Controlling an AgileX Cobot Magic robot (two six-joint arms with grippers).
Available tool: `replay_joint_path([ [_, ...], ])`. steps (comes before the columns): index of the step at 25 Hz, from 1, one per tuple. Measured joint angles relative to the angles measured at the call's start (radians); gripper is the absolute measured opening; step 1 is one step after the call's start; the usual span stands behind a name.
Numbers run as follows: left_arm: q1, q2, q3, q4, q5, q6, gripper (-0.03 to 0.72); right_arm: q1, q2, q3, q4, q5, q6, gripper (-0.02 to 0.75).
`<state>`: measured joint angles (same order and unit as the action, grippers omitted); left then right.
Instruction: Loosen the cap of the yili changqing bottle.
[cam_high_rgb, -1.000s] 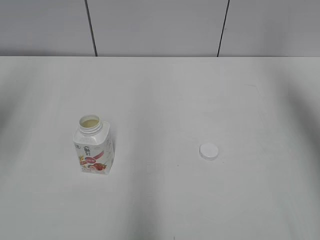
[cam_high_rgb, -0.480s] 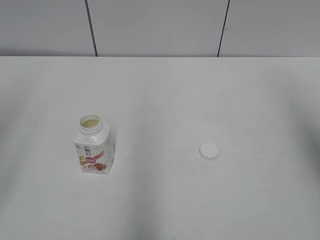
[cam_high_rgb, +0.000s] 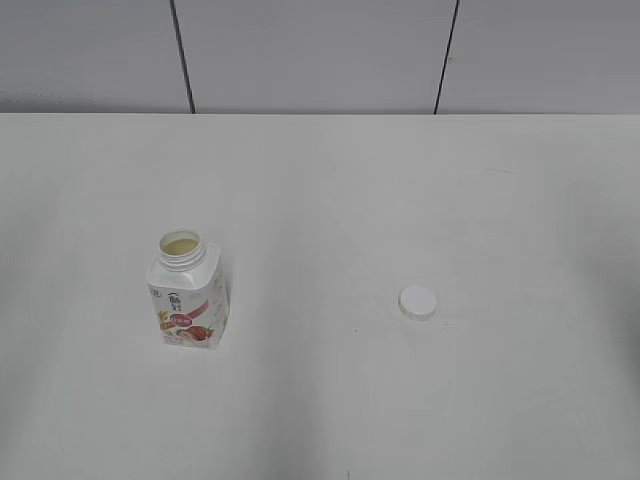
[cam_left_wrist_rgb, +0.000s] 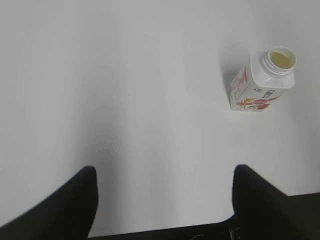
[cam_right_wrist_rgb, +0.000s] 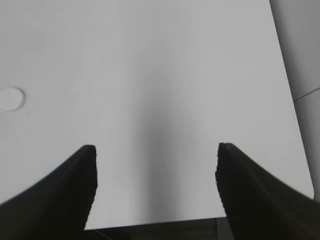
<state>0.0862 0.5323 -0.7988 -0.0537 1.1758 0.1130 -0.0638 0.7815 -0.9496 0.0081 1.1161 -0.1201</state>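
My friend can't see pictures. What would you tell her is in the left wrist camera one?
A small white bottle with a pink-red label stands upright on a white table, toward the upper right, with no cap on and pale liquid showing in its open neck. The left tool is open and empty at the bottom edge, far from the bottle.

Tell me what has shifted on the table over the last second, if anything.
Nothing visibly changed. The yili changqing bottle stands upright and open in the same spot, and the cap lies flat on the table to its right, apart from it, as before. In the exterior view no arm has come in; each wrist view shows its pincer open and empty above the table.
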Motion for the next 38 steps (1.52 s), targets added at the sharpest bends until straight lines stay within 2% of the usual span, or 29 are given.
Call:
replay_joint_path([
  [12, 0.000, -0.166, 0.191, -0.004, 0.013, 0.000, 0.482, 0.000, -0.250, 0.276, 0.039, 0.094, 0.031, 0.585],
  [24, 0.000, -0.323, 0.273, -0.012, -0.102, 0.000, 0.477, 0.000, -0.468, 0.294, 0.042, 0.102, 0.034, 0.585],
  [33, 0.000, -0.521, 0.275, -0.012, -0.113, 0.000, 0.475, 0.000, -0.562, 0.313, 0.036, 0.102, 0.035, 0.585],
  [38, -0.001, -0.540, 0.275, -0.012, -0.114, 0.003, 0.475, 0.000, -0.643, 0.351, 0.018, 0.104, 0.035, 0.585],
])
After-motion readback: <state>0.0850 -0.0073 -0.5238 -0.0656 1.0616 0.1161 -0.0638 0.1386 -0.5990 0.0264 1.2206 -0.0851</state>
